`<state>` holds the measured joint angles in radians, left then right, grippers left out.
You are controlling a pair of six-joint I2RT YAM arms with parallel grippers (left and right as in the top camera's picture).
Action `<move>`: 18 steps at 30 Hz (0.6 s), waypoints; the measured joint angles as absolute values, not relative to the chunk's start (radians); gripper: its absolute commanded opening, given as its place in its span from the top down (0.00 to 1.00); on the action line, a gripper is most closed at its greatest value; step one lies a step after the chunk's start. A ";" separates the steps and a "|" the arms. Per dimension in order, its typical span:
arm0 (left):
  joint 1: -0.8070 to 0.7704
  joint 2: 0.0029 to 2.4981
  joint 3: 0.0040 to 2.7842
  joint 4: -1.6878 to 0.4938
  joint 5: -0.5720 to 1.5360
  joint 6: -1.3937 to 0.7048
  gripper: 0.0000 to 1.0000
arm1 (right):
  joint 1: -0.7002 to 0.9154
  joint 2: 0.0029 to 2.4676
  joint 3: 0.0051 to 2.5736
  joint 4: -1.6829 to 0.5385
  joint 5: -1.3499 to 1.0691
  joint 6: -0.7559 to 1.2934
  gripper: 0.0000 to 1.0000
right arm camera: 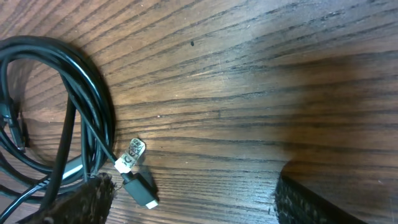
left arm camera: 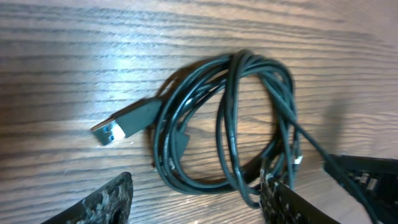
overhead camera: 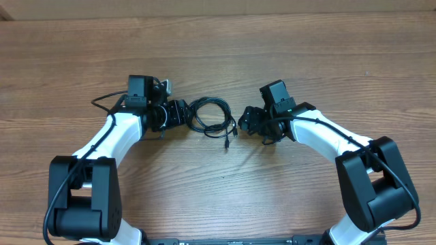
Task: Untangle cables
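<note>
L gripper (left arm camera: 196, 190): fingers wide apart, nothing pinched, one tip overlapping the edge of the cables (left arm camera: 230, 124). R gripper (right arm camera: 193, 186): wide too, empty, one finger just beside a small plug (right arm camera: 140, 190). Cables lie coiled on the wood table (overhead camera: 218, 41) btwn both grippers, w/ a USB plug (left arm camera: 118, 128) sticking out.

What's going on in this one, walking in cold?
Two robot arms flank a bundle of black cables lying coiled on the wooden table. The left claw is at the coil's left edge and the right claw is just off its right side. Both are open, and neither is closed on a strand. The cables are looped together in one coil, with a USB plug and a small tagged plug poking out.
</note>
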<state>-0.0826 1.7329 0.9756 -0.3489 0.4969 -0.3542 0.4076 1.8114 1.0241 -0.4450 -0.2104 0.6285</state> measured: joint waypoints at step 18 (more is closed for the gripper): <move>-0.249 1.733 0.976 -0.296 0.342 -0.363 0.54 | 0.408 1.811 1.024 -0.446 -0.210 0.629 0.18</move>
<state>-0.2485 1.7332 0.9760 -0.2962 0.3416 -0.3634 0.4076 1.8114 1.0237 -0.4458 -0.2104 0.6289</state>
